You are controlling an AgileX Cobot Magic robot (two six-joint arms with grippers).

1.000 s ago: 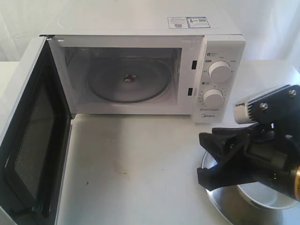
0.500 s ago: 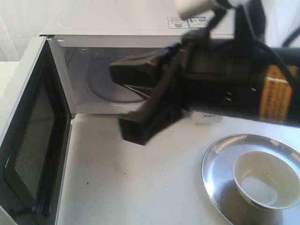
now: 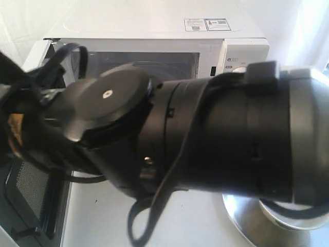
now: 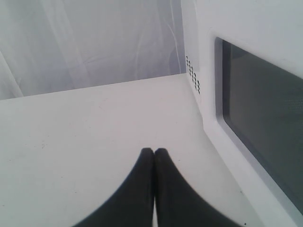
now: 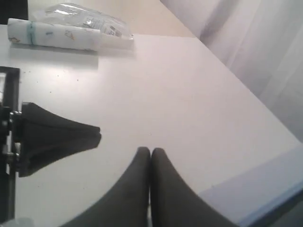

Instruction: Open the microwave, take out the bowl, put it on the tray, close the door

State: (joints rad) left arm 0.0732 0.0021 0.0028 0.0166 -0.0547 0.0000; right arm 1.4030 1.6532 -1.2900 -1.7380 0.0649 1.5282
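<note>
The white microwave [image 3: 154,25] stands at the back with its sticker on top. Its door [image 3: 31,200] hangs open at the lower left. My right arm [image 3: 205,144] crosses close to the exterior camera and hides most of the cavity; its fingers do not show there. The silver tray [image 3: 241,218] lies at the bottom right, with a sliver of the cream bowl [image 3: 295,215] on it. My right gripper [image 5: 150,150] is shut on nothing above the white table. Shut and empty too, my left gripper [image 4: 154,150] hovers beside the door's outer face with its dark window [image 4: 265,142].
A plastic-wrapped white tube [image 5: 71,33] lies at the table's far side in the right wrist view. A black tapered arm part [image 5: 57,137] juts in beside the right gripper. White curtains [image 4: 94,42] hang behind the table.
My right arm has swung up from over the tray and leftward across the exterior view, now blocking the cavity. The bowl stays on the tray and the door stays open.
</note>
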